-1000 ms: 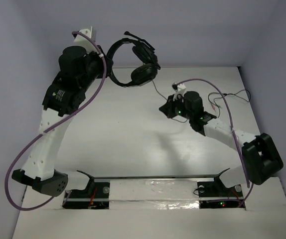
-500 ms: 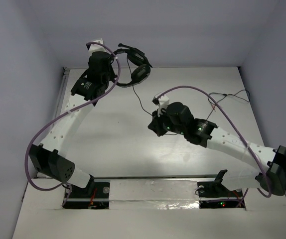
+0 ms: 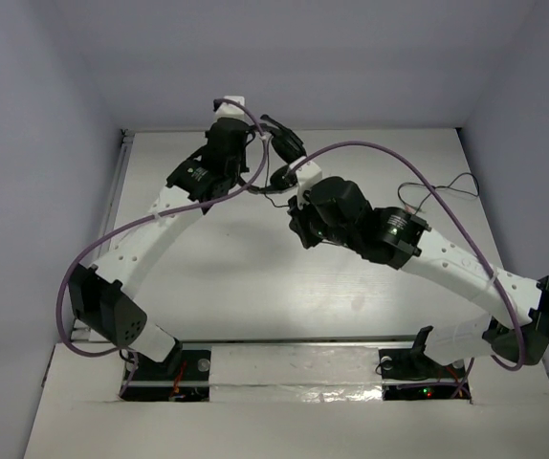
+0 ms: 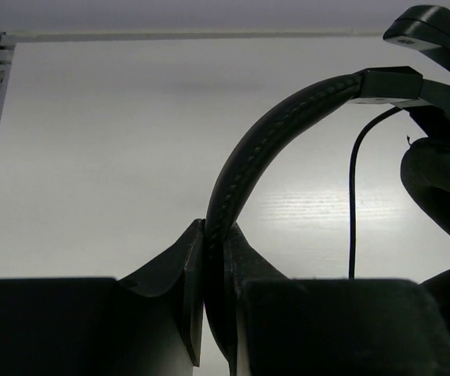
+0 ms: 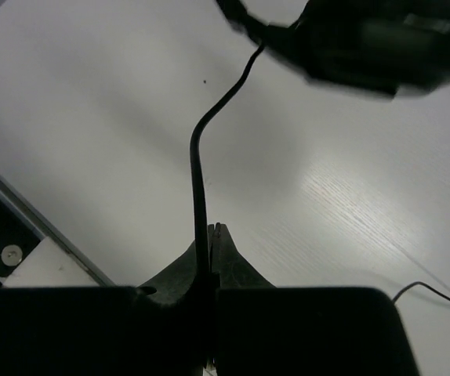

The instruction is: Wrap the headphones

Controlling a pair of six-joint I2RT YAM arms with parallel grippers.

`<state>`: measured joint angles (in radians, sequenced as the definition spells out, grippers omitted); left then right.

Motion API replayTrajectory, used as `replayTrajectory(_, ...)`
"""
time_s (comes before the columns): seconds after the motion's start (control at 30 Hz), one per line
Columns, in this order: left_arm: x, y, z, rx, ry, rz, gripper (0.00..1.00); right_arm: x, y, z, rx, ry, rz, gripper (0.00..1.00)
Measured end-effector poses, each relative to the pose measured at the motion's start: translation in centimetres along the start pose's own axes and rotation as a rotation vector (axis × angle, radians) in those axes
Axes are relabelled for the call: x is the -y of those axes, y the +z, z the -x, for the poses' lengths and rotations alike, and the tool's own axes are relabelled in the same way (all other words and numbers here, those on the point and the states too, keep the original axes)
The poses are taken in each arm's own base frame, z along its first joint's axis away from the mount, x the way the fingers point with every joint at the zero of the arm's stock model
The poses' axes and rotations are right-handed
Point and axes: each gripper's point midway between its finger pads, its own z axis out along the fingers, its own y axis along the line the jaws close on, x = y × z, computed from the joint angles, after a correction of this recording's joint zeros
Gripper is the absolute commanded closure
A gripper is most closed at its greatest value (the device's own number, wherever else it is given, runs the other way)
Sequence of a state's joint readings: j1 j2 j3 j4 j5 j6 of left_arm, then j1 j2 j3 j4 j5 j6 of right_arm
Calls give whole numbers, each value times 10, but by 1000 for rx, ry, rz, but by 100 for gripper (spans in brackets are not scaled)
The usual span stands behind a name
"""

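Observation:
The black headphones hang above the back middle of the table. My left gripper is shut on their padded headband, which arches up and to the right from between the jaws. Both earcups show at the right edge of the left wrist view. My right gripper sits just in front of the headphones, shut on the thin black cable a short way below the earcup. In the right wrist view the cable rises straight out of the closed jaws. The rest of the cable trails over the table to the back right.
Thick purple robot cables loop over both arms. The white table has a raised rail on its left edge and walls at the back and sides. The arm bases stand at the near edge.
My left arm has swung right and lowered, carrying the headphones to the back middle. My right gripper has moved up, left and a little to the front, close under the earcup.

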<state>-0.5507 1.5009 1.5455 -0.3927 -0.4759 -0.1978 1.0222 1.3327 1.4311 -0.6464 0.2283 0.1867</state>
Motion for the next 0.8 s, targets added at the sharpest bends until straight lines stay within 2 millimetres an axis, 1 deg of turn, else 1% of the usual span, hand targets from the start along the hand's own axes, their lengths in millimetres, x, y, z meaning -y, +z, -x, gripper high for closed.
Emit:
replayTrajectory(0.1,17,-6,-17,-32,85,-42,100,9,-5,8,2,-25,-47,100)
replayTrajectory(0.23,31,-12,-45,-84,197,-84,100,20,-10,13,5,-51,-105,100)
replayTrajectory(0.3,33,-14,-61,-113,239,-107,100,26,-12,15,9,-65,-135,100)
replayTrajectory(0.37,29,-17,-77,-146,272,-122,100,31,-13,16,12,-78,-165,100)
replayTrajectory(0.43,22,-25,-89,-171,296,-138,100,36,-13,17,15,-92,-188,100)
replayTrajectory(0.53,18,-38,-91,-174,304,-173,100,42,-13,20,24,-111,-224,100)
replayTrajectory(0.73,22,-68,-73,-121,278,-287,100,49,-9,35,78,-122,-258,100)
replayTrajectory(0.8,26,-75,-71,-112,276,-326,100,53,-5,39,91,-117,-269,100)
